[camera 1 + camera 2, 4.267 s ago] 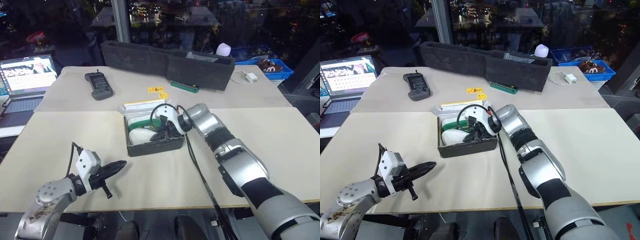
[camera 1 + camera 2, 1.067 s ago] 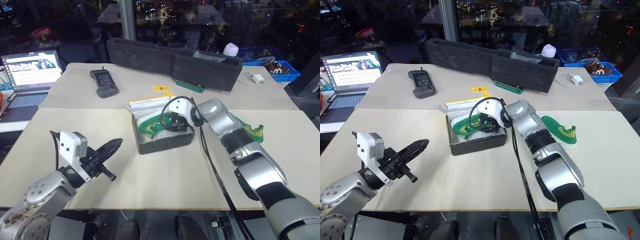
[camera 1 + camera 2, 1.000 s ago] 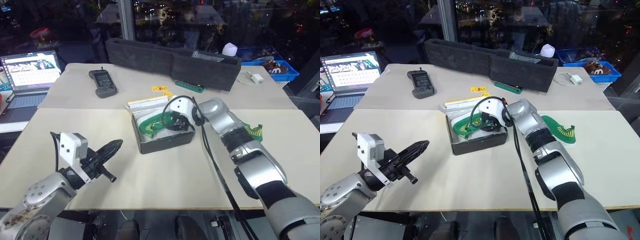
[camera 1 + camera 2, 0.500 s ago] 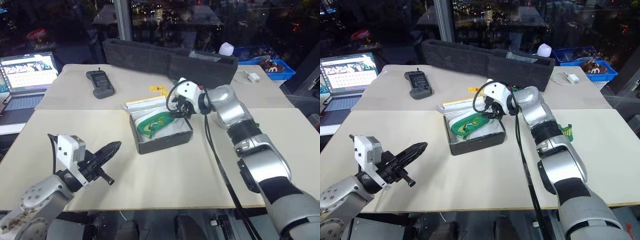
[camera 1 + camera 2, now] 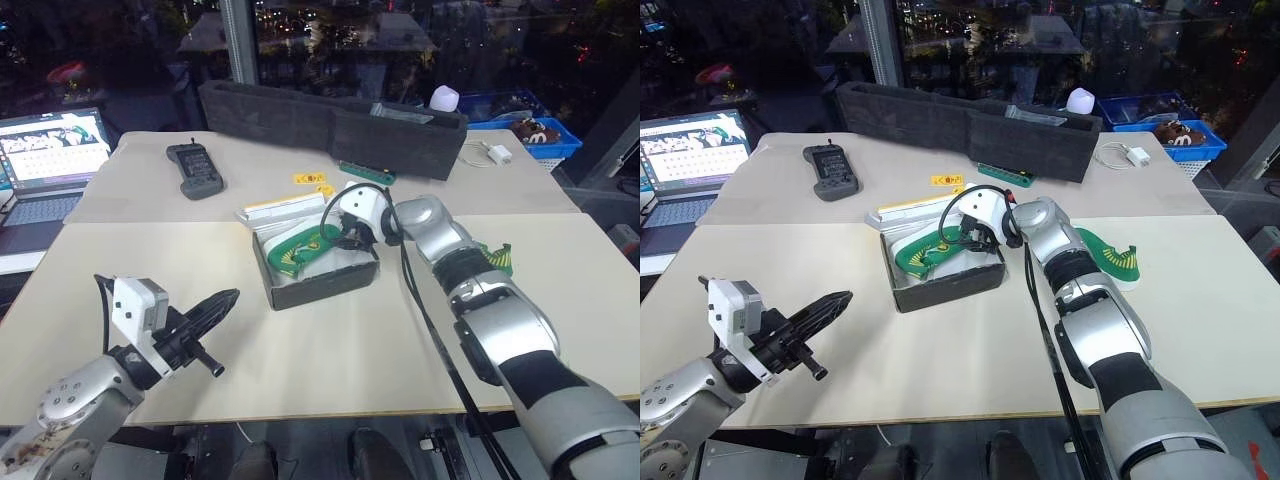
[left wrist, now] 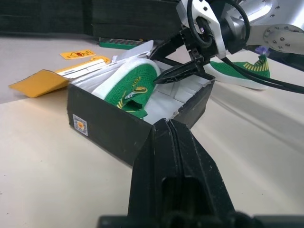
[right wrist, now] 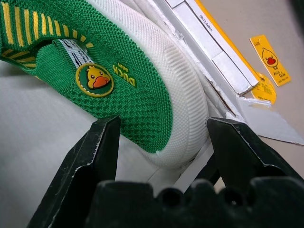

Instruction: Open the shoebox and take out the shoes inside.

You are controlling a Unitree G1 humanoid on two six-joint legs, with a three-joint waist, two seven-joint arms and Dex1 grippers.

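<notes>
Reaching into the open shoebox [image 5: 318,268], the right gripper [image 5: 338,238] has its fingers spread apart on either side of the rounded end of the green shoe [image 7: 118,90] that lies inside. In the right wrist view, one finger sits on the knit upper and the other just off the white sole edge, with a gap on both sides, so nothing is clamped yet. That straddle is what the coming grasp turns on: the shoe runs slantwise away from the claw, its long axis at an angle to the fingers, so a plain squeeze should pinch it by its rounded end.

In the head views the box sits at about 12 o'clock on the near table [image 5: 300,350], its yellow lid [image 5: 285,209] folded back on the far side. The shoe lies slantwise inside, with its yellow-striped collar end toward 8 o'clock and its rounded end toward 2 o'clock, where the gripper enters. The second shoe [image 5: 1110,255] is already out, lying flat on the table at 3 o'clock of the box, just behind the right forearm.

The left gripper [image 5: 222,303] hangs with its fingers pressed together, empty, well apart from the box at about 8 o'clock of it. The right arm is plainly the nearer one and is already placed for the pick.
</notes>
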